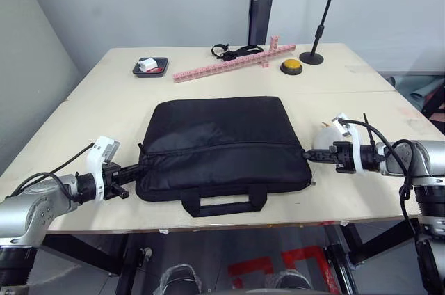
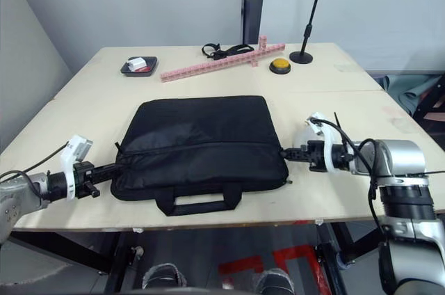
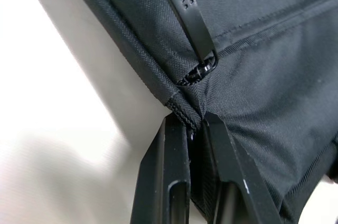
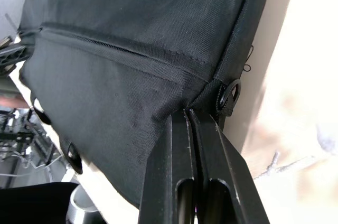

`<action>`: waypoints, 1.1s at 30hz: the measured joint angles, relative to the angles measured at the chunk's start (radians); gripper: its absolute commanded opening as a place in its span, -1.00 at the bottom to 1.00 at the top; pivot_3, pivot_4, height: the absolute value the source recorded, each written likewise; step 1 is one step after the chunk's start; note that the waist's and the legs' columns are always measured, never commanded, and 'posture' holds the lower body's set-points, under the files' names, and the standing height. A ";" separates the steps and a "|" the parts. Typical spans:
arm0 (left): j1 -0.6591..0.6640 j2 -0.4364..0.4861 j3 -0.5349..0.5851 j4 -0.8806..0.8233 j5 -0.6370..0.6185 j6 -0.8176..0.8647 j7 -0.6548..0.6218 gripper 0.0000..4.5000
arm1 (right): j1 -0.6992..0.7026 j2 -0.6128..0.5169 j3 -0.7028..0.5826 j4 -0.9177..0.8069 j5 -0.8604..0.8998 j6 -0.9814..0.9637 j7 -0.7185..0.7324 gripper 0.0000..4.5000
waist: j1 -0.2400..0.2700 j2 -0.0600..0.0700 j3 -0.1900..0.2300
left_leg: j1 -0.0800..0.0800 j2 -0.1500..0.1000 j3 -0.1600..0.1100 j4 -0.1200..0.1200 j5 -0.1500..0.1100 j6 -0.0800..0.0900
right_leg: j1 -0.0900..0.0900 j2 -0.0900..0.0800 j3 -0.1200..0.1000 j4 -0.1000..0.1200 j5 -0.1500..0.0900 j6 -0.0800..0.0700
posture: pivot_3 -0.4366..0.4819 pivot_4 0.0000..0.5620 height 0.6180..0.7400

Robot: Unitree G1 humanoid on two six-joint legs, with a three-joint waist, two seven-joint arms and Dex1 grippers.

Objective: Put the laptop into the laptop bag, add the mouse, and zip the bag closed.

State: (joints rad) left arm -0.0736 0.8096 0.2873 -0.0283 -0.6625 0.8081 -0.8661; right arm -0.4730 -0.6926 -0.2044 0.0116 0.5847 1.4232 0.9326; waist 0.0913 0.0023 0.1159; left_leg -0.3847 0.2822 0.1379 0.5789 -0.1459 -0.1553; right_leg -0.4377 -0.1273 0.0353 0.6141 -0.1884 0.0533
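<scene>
One bag (image 1: 222,145), lying flat near the front edge of the desk (image 1: 104,110), handle toward the front, zip line running closed across its face. No bulge to tell what lies inside; contents not judged.

Left hand (image 1: 132,172) at the bag's left corner, fingers (image 3: 169,176) pinching the fabric seam there, just below a flat black zipper pull (image 3: 191,15) resting against the cloth. Right hand (image 1: 309,156) at the bag's right corner, fingers (image 4: 182,166) pressed together on the corner fabric beside a small ring-shaped pull (image 4: 229,96).

Handling, as a judgement: woven cloth soft and pliable, likely to fold or slide under a one-sided tug; corners and piped seams the firmest grip points, hence a hold at both ends to keep the zip line taut. Pull tabs small and thin, apt to slip from a loose pinch. Weight probably moderate if loaded.

Behind the bag: one long pink bar (image 1: 233,63) lying at a slant, one yellow button (image 1: 291,66), one black strap (image 1: 233,51), one small black tray (image 1: 151,67) holding white and red bits, one black stand (image 1: 321,22) upright at the far right.

Count: two hands, two pulls, one handle, one bag.
</scene>
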 measured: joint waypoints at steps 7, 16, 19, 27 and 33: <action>0.001 0.008 0.003 0.018 0.012 -0.011 -0.023 -1.00 | 0.015 0.006 -0.029 -0.058 0.054 0.053 -0.046 -0.99 | -0.002 0.000 0.000 | 0.000 0.000 0.001 -0.002 0.000 -0.001 | -0.001 0.000 0.000 -0.001 0.000 0.001 | -0.05 -0.47 1.00; 0.058 0.008 0.050 0.001 0.006 -0.014 -0.023 0.00 | 0.046 -0.017 -0.011 -0.063 0.084 -0.038 -0.028 -0.32 | -0.002 0.000 0.000 | 0.000 0.000 0.001 -0.003 -0.002 -0.004 | 0.000 0.000 0.000 -0.002 -0.001 0.001 | -0.05 -0.47 1.00; 0.088 0.011 0.083 0.000 0.005 -0.014 -0.024 0.48 | 0.046 -0.058 -0.012 -0.061 0.095 -0.064 -0.009 0.14 | 0.000 0.000 0.000 | 0.000 0.000 0.001 -0.003 -0.004 -0.007 | 0.000 0.000 0.000 -0.002 -0.001 0.001 | -0.05 -0.47 1.00; 0.080 0.105 0.192 -0.055 -0.041 0.016 -0.057 1.00 | 0.140 -0.274 -0.089 -0.110 0.177 -0.152 0.154 0.98 | 0.012 -0.001 0.001 | 0.000 0.000 0.001 -0.003 -0.004 -0.007 | 0.001 0.000 0.000 -0.004 -0.001 0.002 | -0.05 -0.47 1.00; -0.202 0.038 0.020 -0.069 -0.037 -0.032 -0.107 0.63 | 0.350 -0.403 -0.187 -0.295 0.172 -0.412 0.355 1.00 | 0.024 -0.002 0.000 | 0.001 0.000 0.001 -0.001 -0.004 -0.005 | 0.003 -0.001 0.000 -0.003 -0.001 0.002 | -0.05 -0.47 1.00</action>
State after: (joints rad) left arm -0.2754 0.8478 0.3073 -0.0972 -0.6999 0.7762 -0.9731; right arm -0.1231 -1.0958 -0.3912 -0.2832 0.7564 1.0115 1.2876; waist 0.1155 0.0001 0.1158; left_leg -0.3838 0.2821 0.1389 0.5784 -0.1495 -0.1607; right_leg -0.4343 -0.1284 0.0354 0.6111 -0.1897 0.0555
